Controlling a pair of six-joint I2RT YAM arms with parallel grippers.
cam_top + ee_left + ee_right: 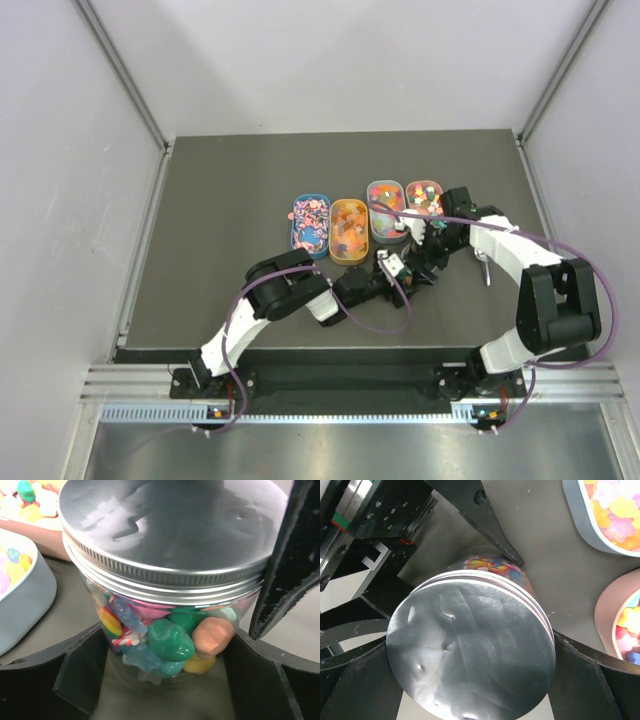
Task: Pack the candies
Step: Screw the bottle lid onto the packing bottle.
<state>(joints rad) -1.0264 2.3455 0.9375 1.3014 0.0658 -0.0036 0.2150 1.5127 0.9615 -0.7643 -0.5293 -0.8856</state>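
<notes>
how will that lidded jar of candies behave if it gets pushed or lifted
Probably stiff and heavy for its size: the jar is clear, hard-walled and packed with candies. Its smooth wall and metal lid could be slippery. Upright it looks stable, though tipped over, its round shape would likely roll.

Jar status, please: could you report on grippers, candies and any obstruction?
Left gripper clamped on jar. Right gripper straddling lid, grip unclear. Candies inside, lid on. Trays nearby, not touching jar.
</notes>
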